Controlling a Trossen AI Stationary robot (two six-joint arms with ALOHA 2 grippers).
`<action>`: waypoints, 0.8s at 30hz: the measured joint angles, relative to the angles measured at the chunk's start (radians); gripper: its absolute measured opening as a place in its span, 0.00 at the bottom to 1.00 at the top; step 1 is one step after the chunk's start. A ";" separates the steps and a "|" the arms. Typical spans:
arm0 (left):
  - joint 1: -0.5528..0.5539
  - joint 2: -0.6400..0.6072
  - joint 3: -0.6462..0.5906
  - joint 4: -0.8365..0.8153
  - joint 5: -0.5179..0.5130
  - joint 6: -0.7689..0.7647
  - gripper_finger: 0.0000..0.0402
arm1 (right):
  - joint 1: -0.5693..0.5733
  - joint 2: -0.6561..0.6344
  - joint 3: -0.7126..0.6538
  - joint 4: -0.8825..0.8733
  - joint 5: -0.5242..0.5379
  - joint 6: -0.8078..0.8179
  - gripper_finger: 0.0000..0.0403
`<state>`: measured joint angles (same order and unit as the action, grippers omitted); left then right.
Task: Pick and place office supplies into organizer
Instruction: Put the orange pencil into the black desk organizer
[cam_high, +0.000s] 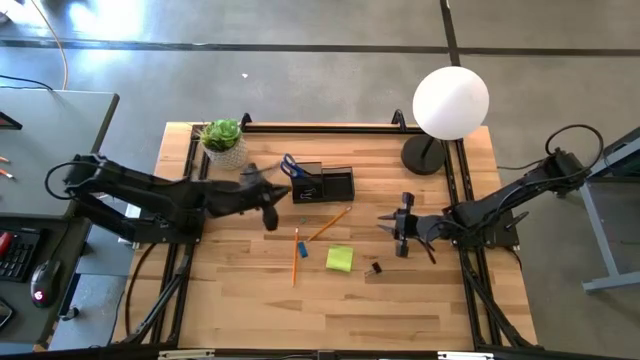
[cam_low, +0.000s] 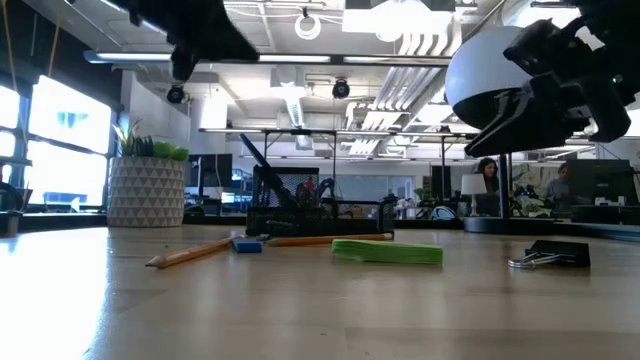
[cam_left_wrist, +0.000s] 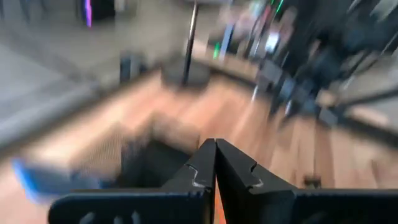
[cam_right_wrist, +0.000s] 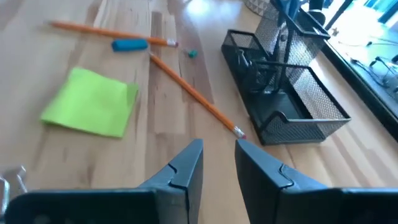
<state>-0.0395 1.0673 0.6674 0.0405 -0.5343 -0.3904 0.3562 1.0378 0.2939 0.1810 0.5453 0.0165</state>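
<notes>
The black mesh organizer (cam_high: 325, 185) stands at the table's middle back, with blue-handled scissors (cam_high: 290, 166) upright in its taller section. On the wood in front of it lie two orange pencils (cam_high: 329, 224) (cam_high: 295, 257), a small blue piece (cam_high: 301, 249), a yellow-green sticky pad (cam_high: 339, 258) and a black binder clip (cam_high: 374, 268). My left gripper (cam_high: 269, 212) hangs shut and empty just left of the organizer (cam_left_wrist: 155, 162). My right gripper (cam_right_wrist: 217, 155) is open and empty, right of the pencils and above the table, pointing toward the organizer (cam_right_wrist: 286, 93).
A potted green plant (cam_high: 224, 140) stands at the back left corner. A lamp with a white globe (cam_high: 450, 100) and a round black base (cam_high: 423, 155) stands at the back right. Bare wood fills the near quarter of the table (cam_high: 330, 310).
</notes>
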 joint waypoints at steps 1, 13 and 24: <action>0.000 0.029 0.016 -0.062 0.010 -0.064 0.00 | -0.004 -0.002 0.000 -0.009 0.000 -0.012 0.22; 0.000 0.411 0.301 -0.656 0.253 -0.557 0.02 | -0.064 -0.013 0.000 -0.053 -0.008 -0.103 0.22; -0.015 0.754 0.607 -0.836 0.369 -0.714 0.26 | -0.063 -0.013 0.000 -0.141 -0.046 -0.020 0.22</action>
<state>-0.0541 1.8209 1.2747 -0.7950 -0.1655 -1.1041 0.2932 1.0252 0.2939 0.0400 0.4997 -0.0032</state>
